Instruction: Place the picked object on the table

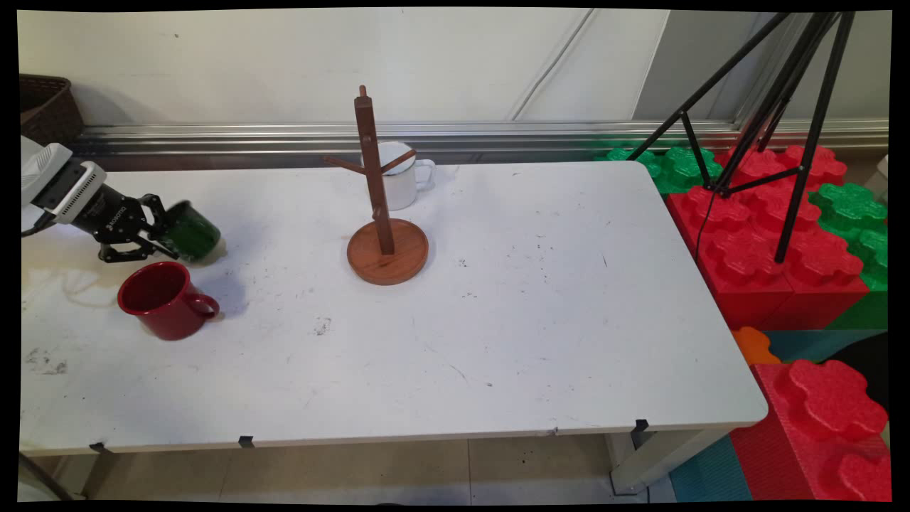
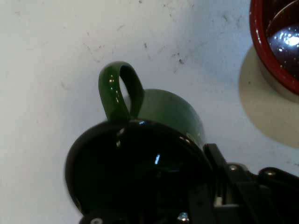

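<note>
At far left of the white table [image 1: 498, 341], our gripper [image 1: 162, 237] is clamped on a green mug [image 1: 190, 231] by its rim, tilted, just beyond a red mug [image 1: 165, 299]. We judge it enamel: light, stiff, slick, chip-prone; rim or handle [image 2: 120, 88] best for grip. Writing on gripper, approx. illegible. Wooden mug tree [image 1: 380, 213] and white mug [image 1: 405, 174] sit mid-table.

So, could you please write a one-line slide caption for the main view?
Gripper shut on green mug at table's left, beside red mug; wooden mug tree and white mug behind.
</note>
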`<state>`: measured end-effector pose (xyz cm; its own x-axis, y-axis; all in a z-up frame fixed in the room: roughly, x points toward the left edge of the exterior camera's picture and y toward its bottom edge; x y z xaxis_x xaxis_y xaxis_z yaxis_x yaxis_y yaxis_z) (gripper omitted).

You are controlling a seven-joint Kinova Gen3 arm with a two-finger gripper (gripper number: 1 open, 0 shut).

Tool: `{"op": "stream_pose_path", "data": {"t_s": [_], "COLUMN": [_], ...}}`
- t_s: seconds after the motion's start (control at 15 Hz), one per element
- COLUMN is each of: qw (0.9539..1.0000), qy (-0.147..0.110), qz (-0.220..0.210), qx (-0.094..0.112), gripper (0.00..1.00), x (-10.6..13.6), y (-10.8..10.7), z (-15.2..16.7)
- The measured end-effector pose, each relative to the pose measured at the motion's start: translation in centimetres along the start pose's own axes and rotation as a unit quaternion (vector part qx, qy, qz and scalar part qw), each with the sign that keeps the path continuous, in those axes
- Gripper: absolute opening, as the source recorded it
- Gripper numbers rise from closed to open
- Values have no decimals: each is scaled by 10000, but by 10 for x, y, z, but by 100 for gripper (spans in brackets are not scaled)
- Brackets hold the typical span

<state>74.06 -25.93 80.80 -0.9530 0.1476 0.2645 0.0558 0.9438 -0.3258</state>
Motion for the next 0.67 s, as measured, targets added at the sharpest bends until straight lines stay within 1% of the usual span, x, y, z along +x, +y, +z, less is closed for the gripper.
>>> {"op": "stream_pose_path", "data": {"t_s": [0.07, 0.67], "qw": [10000, 9999], "qy": [-6, -19], "qz": [24, 104], "qx": [-8, -25], "gripper": [100, 100], "x": [0, 3], "y": [0, -1], "z": [1, 5]}}
